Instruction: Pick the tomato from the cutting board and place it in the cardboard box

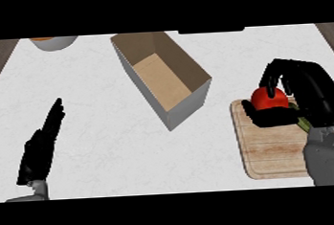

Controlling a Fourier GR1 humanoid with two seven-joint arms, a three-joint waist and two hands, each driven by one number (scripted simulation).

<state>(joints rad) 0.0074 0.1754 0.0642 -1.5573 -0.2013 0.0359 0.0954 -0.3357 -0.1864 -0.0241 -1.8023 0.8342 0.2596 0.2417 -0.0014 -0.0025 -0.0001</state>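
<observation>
At cutting board point(271, 152), right robot hand point(311, 91) grips tomato point(267, 97).

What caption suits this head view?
Right hand curls round the tomato at the cutting board; cardboard box stands nearby, left hand open.

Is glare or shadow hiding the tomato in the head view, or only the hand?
Head view: light is even, no glare on the counter; the tomato shows bright red, hidden in part only by the right hand curled round it; the cardboard box has an outer wall greyer than its inside.
</observation>
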